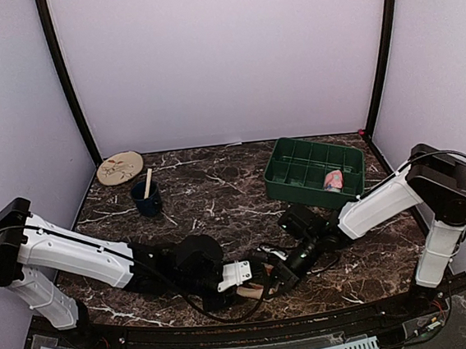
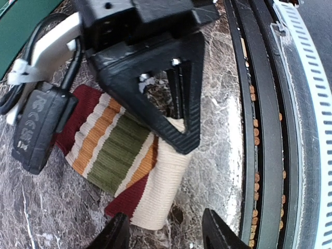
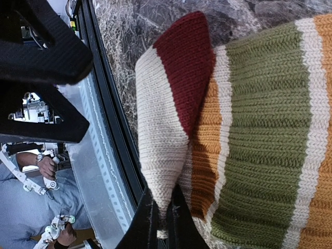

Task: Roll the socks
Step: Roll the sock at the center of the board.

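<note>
A striped sock [image 2: 116, 153] in maroon, cream, orange and green lies folded on the marble table near its front edge. It also shows in the top view [image 1: 251, 291] and the right wrist view [image 3: 254, 129]. My right gripper [image 3: 161, 220] is shut on the cream end of the sock, pinching the fabric; it shows in the left wrist view [image 2: 174, 122] as black fingers pressed on the sock. My left gripper [image 2: 166, 237] is open, with its fingertips [image 2: 116, 236] just short of the sock's cream end and nothing between them. In the top view both grippers meet at the front centre.
A green compartment tray [image 1: 300, 186] stands at the back right with a pink rolled sock [image 1: 333, 180] in it. A blue cup [image 1: 146, 199] with a wooden stick and a round wooden plate [image 1: 120, 167] are at the back left. The black front rail [image 2: 259, 129] runs close beside the sock.
</note>
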`<action>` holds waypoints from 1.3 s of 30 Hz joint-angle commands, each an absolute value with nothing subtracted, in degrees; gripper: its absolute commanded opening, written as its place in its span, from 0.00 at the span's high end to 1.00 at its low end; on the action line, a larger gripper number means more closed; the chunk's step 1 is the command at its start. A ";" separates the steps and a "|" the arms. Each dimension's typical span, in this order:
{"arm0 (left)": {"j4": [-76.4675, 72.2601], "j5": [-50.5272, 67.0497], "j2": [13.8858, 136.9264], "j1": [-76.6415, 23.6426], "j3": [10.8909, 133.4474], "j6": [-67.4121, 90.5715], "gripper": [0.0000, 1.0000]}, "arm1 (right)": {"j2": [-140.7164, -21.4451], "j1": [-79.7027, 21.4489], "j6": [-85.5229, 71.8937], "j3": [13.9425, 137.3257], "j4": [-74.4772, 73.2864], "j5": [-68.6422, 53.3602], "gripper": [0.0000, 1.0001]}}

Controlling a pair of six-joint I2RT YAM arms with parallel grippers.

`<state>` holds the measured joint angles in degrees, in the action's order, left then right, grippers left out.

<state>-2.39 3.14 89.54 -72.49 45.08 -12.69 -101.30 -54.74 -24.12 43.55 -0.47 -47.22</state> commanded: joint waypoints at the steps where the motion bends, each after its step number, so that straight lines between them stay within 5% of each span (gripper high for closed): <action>1: -0.21 2.33 90.90 -73.70 47.43 -17.57 0.49 | -101.90 -54.06 -23.53 43.81 -1.18 -48.90 1.00; 25: -4.51 -2.38 98.11 -74.52 49.88 -24.91 0.50 | -101.71 -53.37 -24.00 42.20 -0.32 -51.60 1.00; 30: -2.94 -1.02 100.11 -74.52 51.80 -25.85 0.67 | -101.78 -53.17 -23.82 42.15 -0.35 -51.81 1.00; 39: -0.50 1.99 100.67 -74.37 52.42 -25.65 0.75 | -100.96 -52.06 -23.00 41.10 -1.08 -52.05 1.00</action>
